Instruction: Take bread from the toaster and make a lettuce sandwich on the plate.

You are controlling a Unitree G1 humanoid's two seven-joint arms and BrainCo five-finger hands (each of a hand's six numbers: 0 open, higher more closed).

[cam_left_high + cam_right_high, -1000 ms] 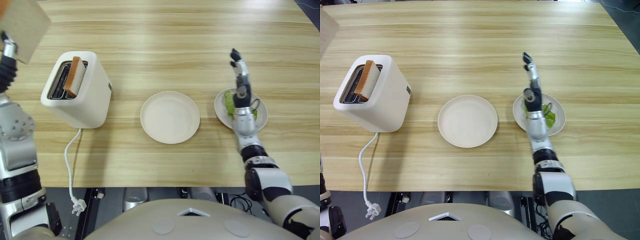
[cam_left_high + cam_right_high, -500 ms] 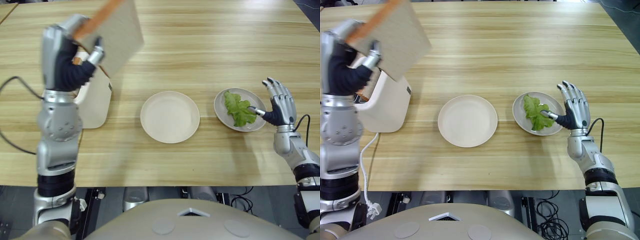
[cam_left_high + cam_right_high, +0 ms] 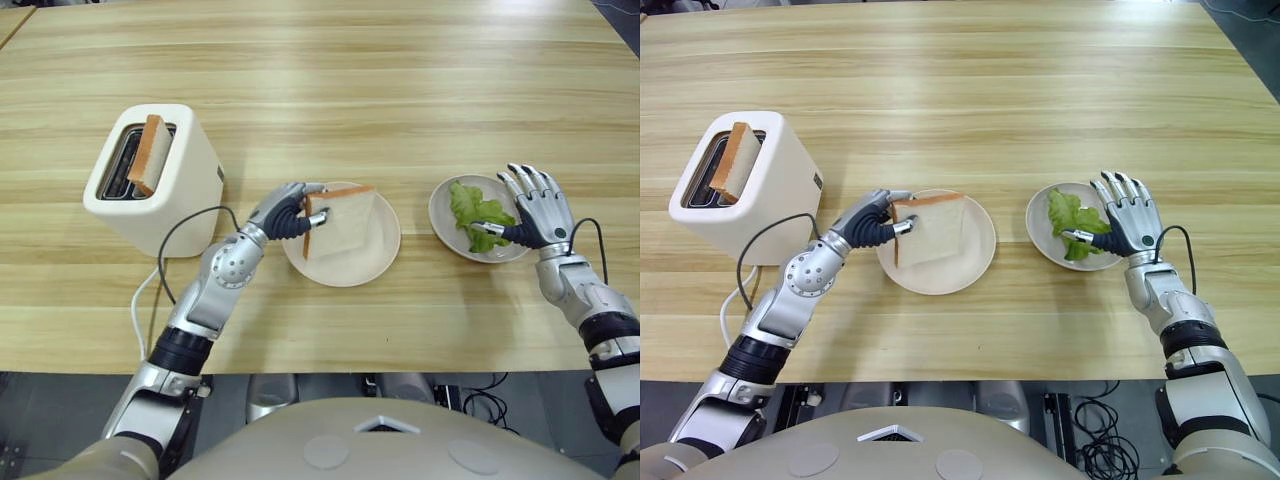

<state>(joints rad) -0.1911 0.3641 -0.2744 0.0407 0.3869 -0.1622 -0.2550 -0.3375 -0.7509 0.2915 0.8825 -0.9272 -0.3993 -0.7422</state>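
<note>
1. The bread slice (image 3: 345, 222) that you held high in the upper left half a second ago is now held above the plate (image 3: 375, 268) at frame centre, so the first layer looks nearly placed.
2. Your left robot hand (image 3: 285, 212) stays clamped on the slice's left edge. Letting go seems the next move.
3. Your right robot hand (image 3: 540, 205), fingers spread and holding nothing, sits at the right rim of the dish (image 3: 440, 222) with the lettuce (image 3: 470, 212).
4. A second slice (image 3: 150, 152) stands in the toaster (image 3: 170, 205), on the desk (image 3: 400, 80) at left.

Pale wooden table (image 3: 400, 90); white power cord (image 3: 138, 300) across its near edge
</note>
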